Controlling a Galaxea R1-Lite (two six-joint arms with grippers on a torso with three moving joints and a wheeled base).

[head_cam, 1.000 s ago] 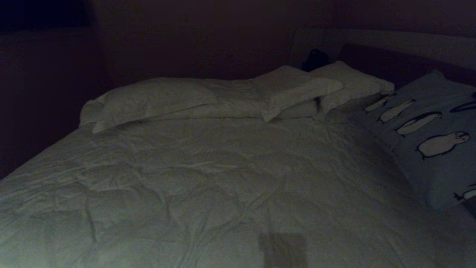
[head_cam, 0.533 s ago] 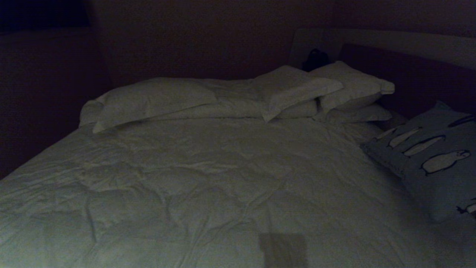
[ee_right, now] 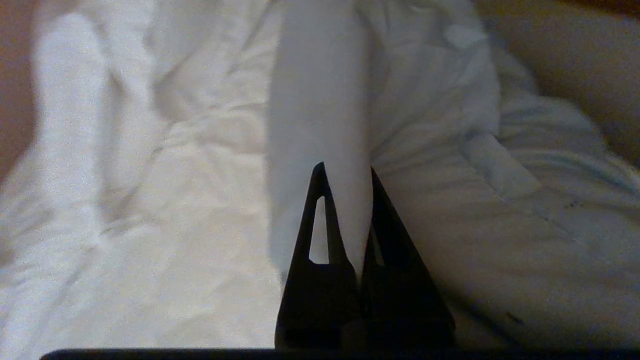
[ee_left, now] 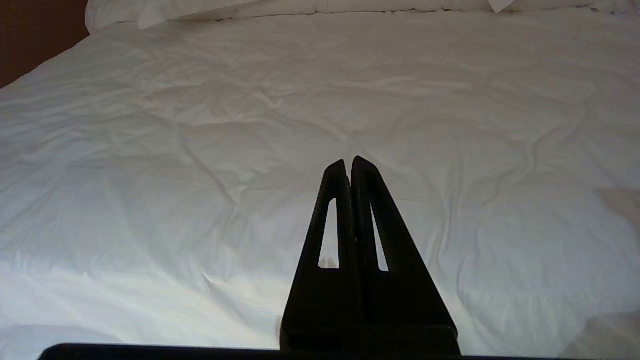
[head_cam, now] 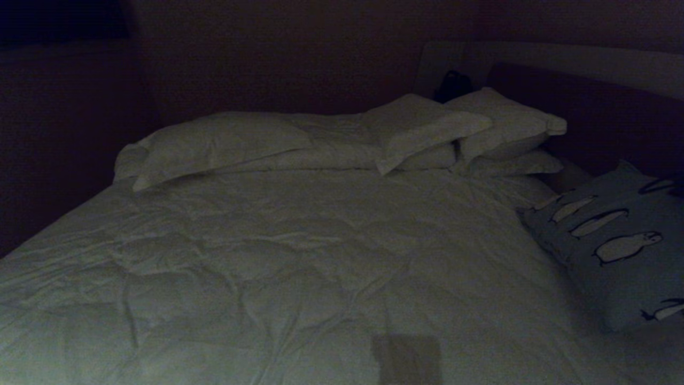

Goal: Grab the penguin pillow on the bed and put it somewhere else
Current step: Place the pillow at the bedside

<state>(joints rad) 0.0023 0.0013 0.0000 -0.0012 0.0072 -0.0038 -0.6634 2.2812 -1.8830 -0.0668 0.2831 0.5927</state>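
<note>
Right gripper [ee_right: 345,172] clenched on penguin pillow [head_cam: 614,240] edge; long side stretching straight ahead from fingertips, over bed [head_cam: 294,256]. Left gripper [ee_left: 348,162] empty, pressed shut, farther off.

Black tapered slotted tool [ee_left: 348,165] fingers [ee_left: 330,225]

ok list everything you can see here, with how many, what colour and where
penguin pillow: one, grey-blue with black-and-white penguins, right side of the bed, its edge pinched in the right hand
white pillows: several, exact count unclear, piled along the far side by the headboard
bed: one, wrinkled white duvet, fills the view
headboard: one, dark with pale border, far right
dark object: one, behind the pillows, unidentifiable
left hand: black, shut, above bare duvet
right hand: black, shut on the pillow
</note>
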